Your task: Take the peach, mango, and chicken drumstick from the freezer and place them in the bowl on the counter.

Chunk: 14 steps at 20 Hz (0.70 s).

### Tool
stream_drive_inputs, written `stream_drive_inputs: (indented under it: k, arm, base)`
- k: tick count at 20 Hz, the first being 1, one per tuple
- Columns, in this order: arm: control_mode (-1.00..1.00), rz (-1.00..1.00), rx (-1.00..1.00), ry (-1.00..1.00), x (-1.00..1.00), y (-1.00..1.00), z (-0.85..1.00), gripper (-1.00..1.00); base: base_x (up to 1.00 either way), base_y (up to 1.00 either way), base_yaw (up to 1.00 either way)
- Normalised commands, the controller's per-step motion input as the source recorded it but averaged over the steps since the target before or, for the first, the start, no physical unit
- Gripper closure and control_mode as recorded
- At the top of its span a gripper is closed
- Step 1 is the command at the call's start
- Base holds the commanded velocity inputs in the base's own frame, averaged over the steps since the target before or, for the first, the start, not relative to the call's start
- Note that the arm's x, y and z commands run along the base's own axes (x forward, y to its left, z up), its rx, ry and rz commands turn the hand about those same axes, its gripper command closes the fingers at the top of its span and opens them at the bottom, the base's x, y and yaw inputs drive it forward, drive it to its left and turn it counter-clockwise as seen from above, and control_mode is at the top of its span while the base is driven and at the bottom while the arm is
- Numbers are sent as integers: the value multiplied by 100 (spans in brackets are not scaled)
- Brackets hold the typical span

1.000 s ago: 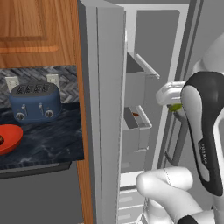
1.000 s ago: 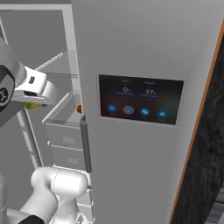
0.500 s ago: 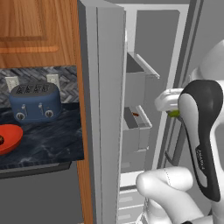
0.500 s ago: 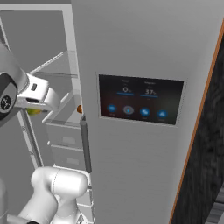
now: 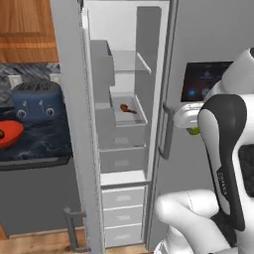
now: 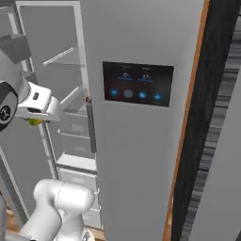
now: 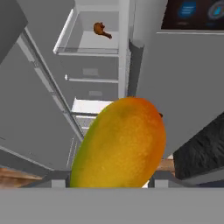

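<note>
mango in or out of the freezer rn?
Out. The mango fills the hand view, in the gripper's jaws, in front of the open freezer; the chicken drumstick lies on a shelf inside.

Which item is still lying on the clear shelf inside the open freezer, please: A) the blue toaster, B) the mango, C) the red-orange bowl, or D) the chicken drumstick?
D: the small reddish-brown chicken drumstick lies on the clear freezer shelf, while the mango sits in the gripper.
</note>
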Motion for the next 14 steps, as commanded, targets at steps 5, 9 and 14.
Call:
stream_drive_inputs:
  k: [5,9,14]
  arm:
    - [100,0,0,0,0,0,0,100]
    - [100,0,0,0,0,0,0,100]
    - [100,0,0,0,0,0,0,100]
  base:
    - [-99,-52,56]
    - [-45,12,94]
    - [-12,66,89]
